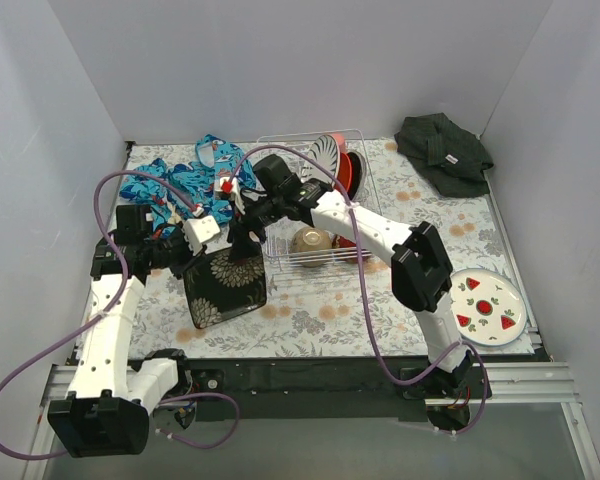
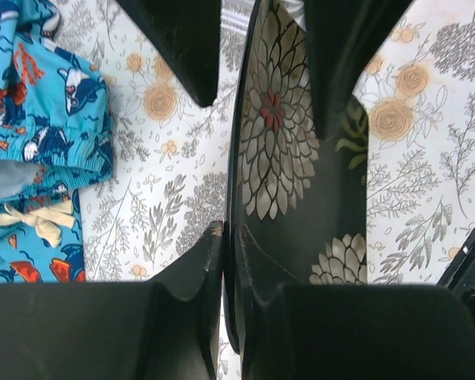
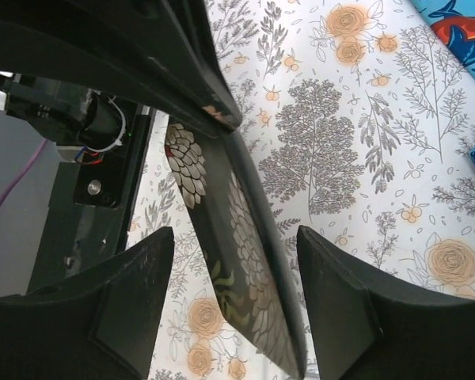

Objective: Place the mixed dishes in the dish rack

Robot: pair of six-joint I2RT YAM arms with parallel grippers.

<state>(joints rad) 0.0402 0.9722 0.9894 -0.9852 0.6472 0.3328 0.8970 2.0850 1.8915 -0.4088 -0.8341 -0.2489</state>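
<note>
The dark square plate (image 1: 225,285) with flower print is held tilted on edge above the table. My left gripper (image 1: 202,250) is shut on its left rim, as the left wrist view shows (image 2: 228,233), with the plate (image 2: 293,158) running away from the fingers. My right gripper (image 1: 242,228) is open, its fingers standing on either side of the plate's far edge (image 3: 237,261) without touching it (image 3: 236,237). The white wire dish rack (image 1: 280,140) holds the cream bowl (image 1: 310,241), the dark red bowl (image 1: 353,175) and the black-striped plate (image 1: 330,152).
The watermelon-print plate (image 1: 488,305) lies at the near right of the table. A blue patterned cloth (image 1: 180,180) lies at the back left, also in the left wrist view (image 2: 39,119). A dark green-black cloth (image 1: 442,150) lies at the back right.
</note>
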